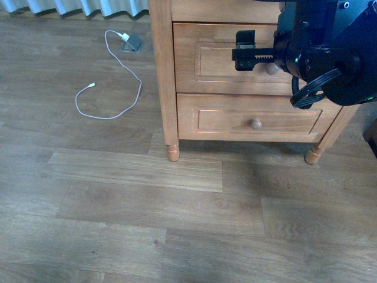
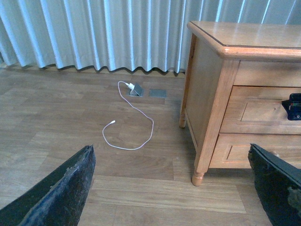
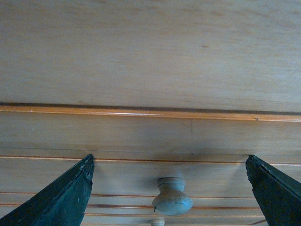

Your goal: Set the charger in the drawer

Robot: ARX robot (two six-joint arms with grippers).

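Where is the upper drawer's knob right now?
In the front view, the knob sits mid-front of the closed upper drawer, just below the open right gripper.

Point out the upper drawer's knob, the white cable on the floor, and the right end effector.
upper drawer's knob [image 3: 172,200]: right wrist view, on its rounded head.
white cable [image 1: 121,63]: front view, on the strand just below the plug.
right end effector [image 3: 169,188]: right wrist view, midway between its spread fingertips.

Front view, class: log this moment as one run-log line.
right gripper: open, at upper drawer knob | drawer: closed | charger: at floor outlet
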